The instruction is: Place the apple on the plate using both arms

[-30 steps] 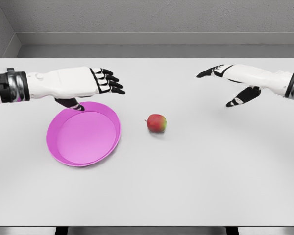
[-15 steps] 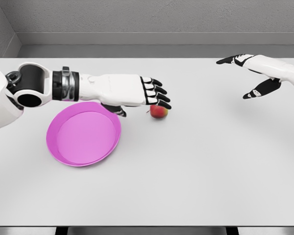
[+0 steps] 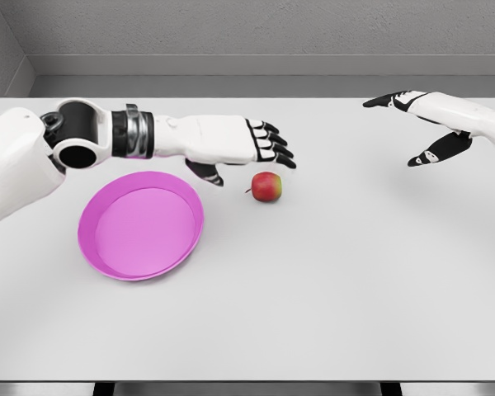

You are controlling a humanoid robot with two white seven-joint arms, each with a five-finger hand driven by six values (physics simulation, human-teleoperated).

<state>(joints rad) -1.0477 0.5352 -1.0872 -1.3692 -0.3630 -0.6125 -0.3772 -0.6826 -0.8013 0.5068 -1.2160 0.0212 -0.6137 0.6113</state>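
A red and green apple (image 3: 266, 186) rests on the white table, a short way right of the pink plate (image 3: 140, 224). My left hand (image 3: 252, 157) reaches in from the left and hovers just above and behind the apple, fingers spread and holding nothing. Its thumb (image 3: 208, 173) hangs down between plate and apple. My right hand (image 3: 417, 128) floats open at the far right of the table, well away from the apple.
The white table (image 3: 313, 289) stretches wide in front of plate and apple. A grey wall runs along its far edge. My left forearm (image 3: 132, 136) passes just behind the back rim of the plate.
My left hand has lifted slightly and drawn back, uncovering the apple, which sits about where it did half a second ago. The right hand has barely moved since then.
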